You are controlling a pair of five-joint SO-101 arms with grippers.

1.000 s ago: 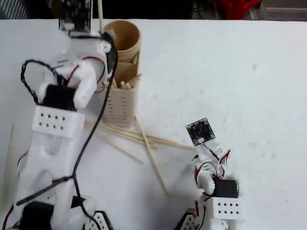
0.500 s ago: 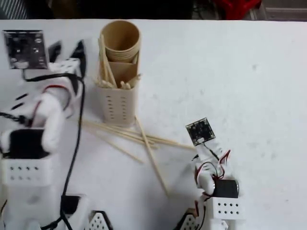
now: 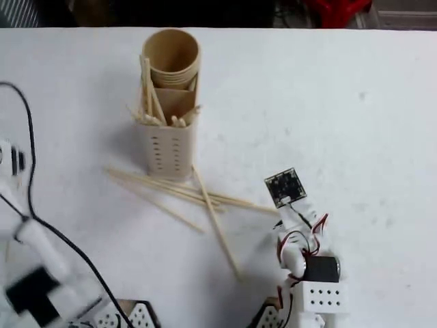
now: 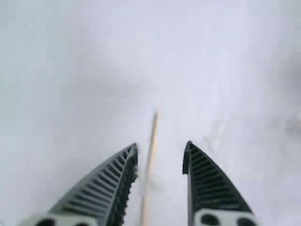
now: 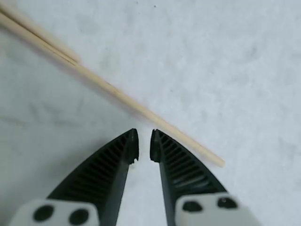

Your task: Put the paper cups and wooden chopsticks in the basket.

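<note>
Table (image 3: 355, 102) runs wide beside basket (image 3: 169, 147); left tool (image 4: 160, 155) spread, right tool (image 5: 144, 143) nearly closed.

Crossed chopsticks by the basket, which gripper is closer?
Right. The right gripper sits at the end of the crossed chopsticks; the left gripper hangs over a lone chopstick, apart from them.

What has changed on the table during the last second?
The left arm drew back from over the basket to the near left edge of the table. The chopstick it held there was let go and stands in the basket. Its hand, open, is now above another chopstick on the table. The right arm, paper cups and loose chopsticks did not move.
</note>
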